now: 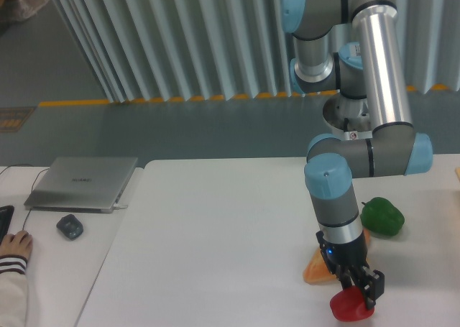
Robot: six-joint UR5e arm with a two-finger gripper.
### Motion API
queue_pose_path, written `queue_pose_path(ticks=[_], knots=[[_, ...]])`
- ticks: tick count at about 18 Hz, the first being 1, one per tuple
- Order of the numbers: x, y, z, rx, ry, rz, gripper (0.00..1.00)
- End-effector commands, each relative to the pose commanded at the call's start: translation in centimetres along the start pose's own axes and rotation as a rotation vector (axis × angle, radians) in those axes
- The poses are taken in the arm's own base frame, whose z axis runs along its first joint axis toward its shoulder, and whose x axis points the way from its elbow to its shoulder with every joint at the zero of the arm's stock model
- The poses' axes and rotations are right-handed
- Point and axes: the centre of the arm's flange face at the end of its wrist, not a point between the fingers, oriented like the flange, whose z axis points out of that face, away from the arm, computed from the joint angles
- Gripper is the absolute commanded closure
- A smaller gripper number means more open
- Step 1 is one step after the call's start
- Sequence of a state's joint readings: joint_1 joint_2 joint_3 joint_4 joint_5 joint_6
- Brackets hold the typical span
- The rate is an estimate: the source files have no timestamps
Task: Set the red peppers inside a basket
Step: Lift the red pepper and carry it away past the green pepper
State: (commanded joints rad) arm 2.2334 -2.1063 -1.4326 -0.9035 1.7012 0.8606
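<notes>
The robot's hand (361,287) gripped the red pepper (351,306) just beneath it on the white tabletop (215,255); a green pepper (382,216) sat up beyond it.

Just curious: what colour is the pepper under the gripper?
Glossy red pepper, beneath the gripper; the fixed camera shows it.

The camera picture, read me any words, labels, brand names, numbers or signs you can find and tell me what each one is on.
Nothing in it can be read.
Closed silver laptop: a faint mark on the lid, too small to read.
Grey robot arm: a small white sticker with a red mark near the lower joint, too blurred to read.
Orange floor patch at the left edge: dark marks, unreadable.
</notes>
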Motion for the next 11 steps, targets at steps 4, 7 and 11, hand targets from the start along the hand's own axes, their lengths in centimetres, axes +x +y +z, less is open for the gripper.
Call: queue_pose_path(ticks=[4,7,11], knots=[[-2.2,3.3,-3.2,0.019,0.049,-0.043,0.57],[-2.9,4.7,-3.6,-0.014,0.098,-0.061,0.58],[-4.0,8.3,-5.8,-0.058,0.168,0.063,0.60]])
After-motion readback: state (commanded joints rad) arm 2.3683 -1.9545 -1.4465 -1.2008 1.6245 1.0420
